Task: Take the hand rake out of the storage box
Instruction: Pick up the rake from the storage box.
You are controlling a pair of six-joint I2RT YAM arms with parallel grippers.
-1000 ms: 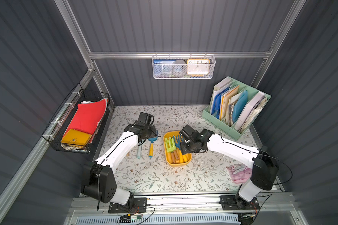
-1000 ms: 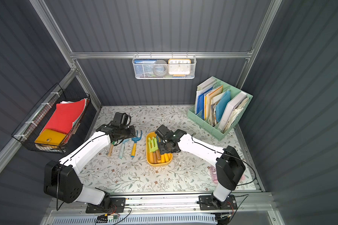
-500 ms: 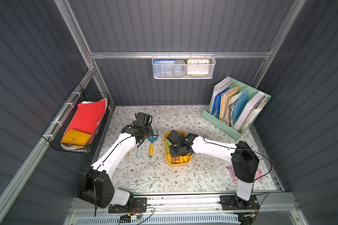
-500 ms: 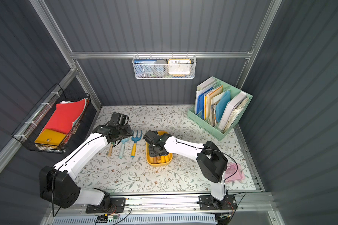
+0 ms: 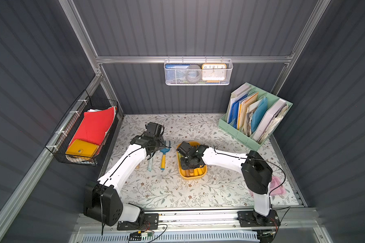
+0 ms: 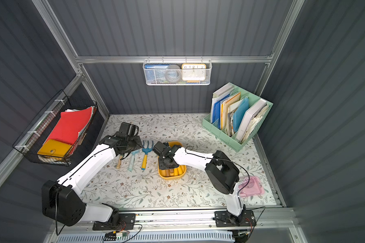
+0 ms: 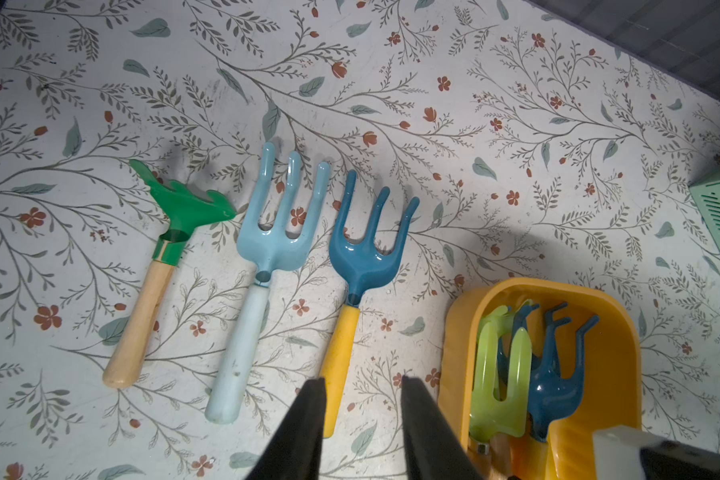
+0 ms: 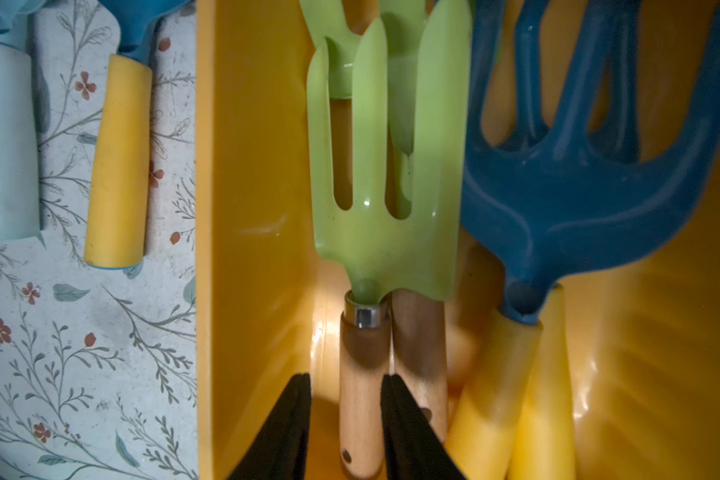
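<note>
The yellow storage box (image 5: pixel 198 177) (image 6: pixel 173 177) sits mid-table with several hand rakes inside. My right gripper (image 8: pixel 346 376) (image 5: pixel 188 162) reaches down into the box (image 8: pixel 246 208). It is open, its jaws straddling the wooden handle of a light-green hand rake (image 8: pixel 387 232) (image 7: pixel 495 386). One finger touches the handle and a small gap shows at the other. Dark-blue rakes (image 8: pixel 578 199) with yellow handles lie beside it. My left gripper (image 7: pixel 363 380) (image 5: pixel 155 146) hovers open and empty over the table, left of the box (image 7: pixel 458 332).
Three tools lie in a row left of the box: a green rake (image 7: pixel 179 208), a light-blue fork (image 7: pixel 275 232) and a dark-blue fork (image 7: pixel 366 253). A mint file organiser (image 5: pixel 253 117) stands back right, a pink case (image 5: pixel 278 187) front right, and a wire basket (image 5: pixel 84 130) hangs left.
My right gripper swung left over the box, dropped into it and narrowed its jaws around the light-green rake's handle. My left gripper drew back slightly from the row of tools.
</note>
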